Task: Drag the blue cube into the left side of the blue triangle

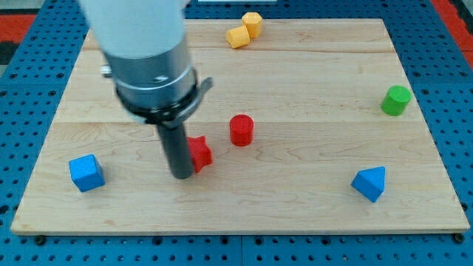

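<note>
Tip (182, 176) sat mid-counter beside red star (199, 152), right of blue cube (86, 173), wrong side for pushing it toward blue triangle (369, 183); end effector's a bare rod, holding nothing.

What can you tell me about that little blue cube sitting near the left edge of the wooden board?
The blue cube is a small, solid-looking block in bright blue, matte like painted wood or plastic. It sits flat on the wooden board near the view's bottom-left corner, turned slightly so two side faces and the top show. Nothing touches it: my tip is to its right, beside the red block, with bare wood between. The blue triangle lies far off toward the view's right.
</note>
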Controlling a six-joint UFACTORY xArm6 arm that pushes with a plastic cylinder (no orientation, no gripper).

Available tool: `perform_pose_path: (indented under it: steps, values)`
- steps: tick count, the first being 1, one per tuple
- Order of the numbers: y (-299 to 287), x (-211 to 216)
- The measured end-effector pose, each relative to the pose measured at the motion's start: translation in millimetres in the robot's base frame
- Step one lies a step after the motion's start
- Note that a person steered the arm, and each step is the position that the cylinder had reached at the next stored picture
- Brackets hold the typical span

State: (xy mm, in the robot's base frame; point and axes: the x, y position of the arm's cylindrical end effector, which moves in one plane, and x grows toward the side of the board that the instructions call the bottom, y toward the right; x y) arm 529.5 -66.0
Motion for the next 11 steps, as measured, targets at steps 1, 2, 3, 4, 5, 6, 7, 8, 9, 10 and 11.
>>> perform_pose_path:
  steps: [1,2,3,4,5,6,7,8,9,10,11]
  values:
    - [27.8,-20.5]
    - [47.6,-31.3]
    - [-59.4,-49.9]
    - [-142.0,-103.0]
    - [-236.4,-76.7]
    - [-208.7,-29.8]
    - [-207.8,12.8]
    - [-147.0,19.8]
    - [-83.1,15.1]
    - [-60.9,14.0]
    - [-98.5,8.7]
